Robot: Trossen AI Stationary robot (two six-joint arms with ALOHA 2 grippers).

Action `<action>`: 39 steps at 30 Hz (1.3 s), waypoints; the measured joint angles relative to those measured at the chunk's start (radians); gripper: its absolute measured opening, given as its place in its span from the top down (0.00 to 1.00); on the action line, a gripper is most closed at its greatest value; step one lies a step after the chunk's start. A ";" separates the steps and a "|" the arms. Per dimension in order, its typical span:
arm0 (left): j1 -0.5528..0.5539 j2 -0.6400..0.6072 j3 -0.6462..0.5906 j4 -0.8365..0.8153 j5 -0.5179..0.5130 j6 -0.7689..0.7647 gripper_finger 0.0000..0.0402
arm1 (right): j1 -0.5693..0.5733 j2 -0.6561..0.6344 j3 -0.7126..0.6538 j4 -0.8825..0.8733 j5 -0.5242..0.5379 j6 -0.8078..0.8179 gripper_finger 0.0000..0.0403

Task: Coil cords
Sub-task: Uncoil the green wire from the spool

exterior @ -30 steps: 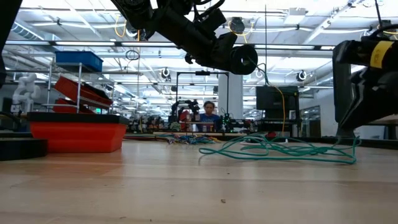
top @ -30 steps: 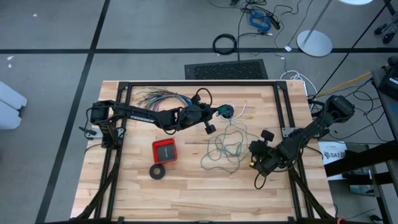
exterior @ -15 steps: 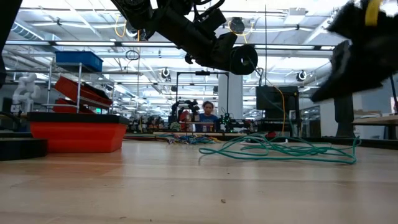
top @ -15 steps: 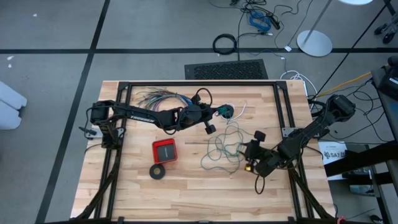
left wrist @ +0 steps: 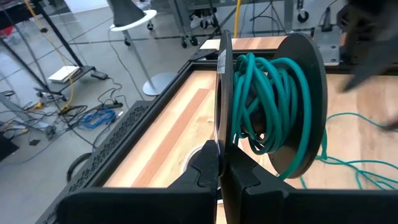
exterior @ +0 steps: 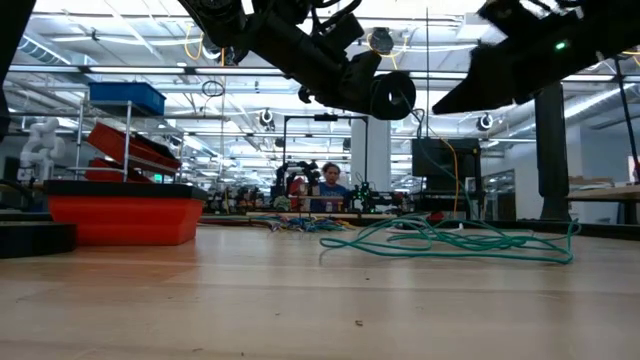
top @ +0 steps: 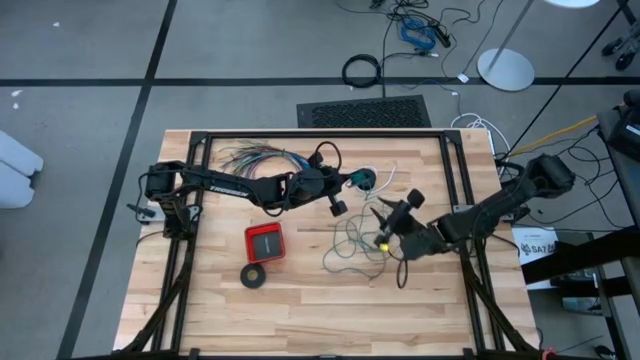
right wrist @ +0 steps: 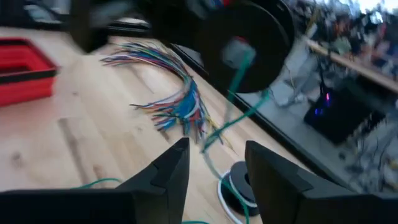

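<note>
My left gripper [top: 347, 181] is shut on a black spool [left wrist: 298, 106] wound with teal-green wire [left wrist: 267, 106], held above the table's far middle. From the spool a teal strand [right wrist: 239, 93] runs down to the loose tangle of the same wire [top: 358, 240], which lies on the table. My right gripper [top: 383, 226] hovers open over the tangle's right side, pointing toward the spool, with nothing between its fingers [right wrist: 171, 177]. A white cord with a small black round piece [right wrist: 239, 183] lies on the table beneath the spool. My left gripper pinches the rim of the spool's nearer flange [left wrist: 222, 146] between its two shut fingers, coming almost level from the table's left. The spool is lifted clear of the table with its flanges upright, and the teal strand hangs slack from it.
A fanned bundle of many-coloured wires [top: 255, 157] lies at the far left. A red box [top: 265, 242] and a black tape ring [top: 254, 275] sit left of the tangle. A black frame [top: 320, 134] runs along the table's edges. Bare wood lies along the near edge.
My right gripper has risen and gone toward the table's left and far edges, over the teal tangle. It has tipped up from pointing down to nearly level, facing the spool. The tangle lies as it did.
</note>
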 joint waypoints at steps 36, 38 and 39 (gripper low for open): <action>-0.001 0.000 0.000 0.001 0.013 0.000 1.00 | -0.306 0.033 -0.001 0.116 -0.300 -0.065 1.00; -0.001 0.000 0.000 0.015 0.013 0.000 1.00 | -0.321 0.061 -0.001 0.154 -0.339 -0.047 1.00; -0.001 0.000 0.000 0.024 0.013 0.000 1.00 | -0.326 0.081 -0.001 0.183 -0.374 -0.042 1.00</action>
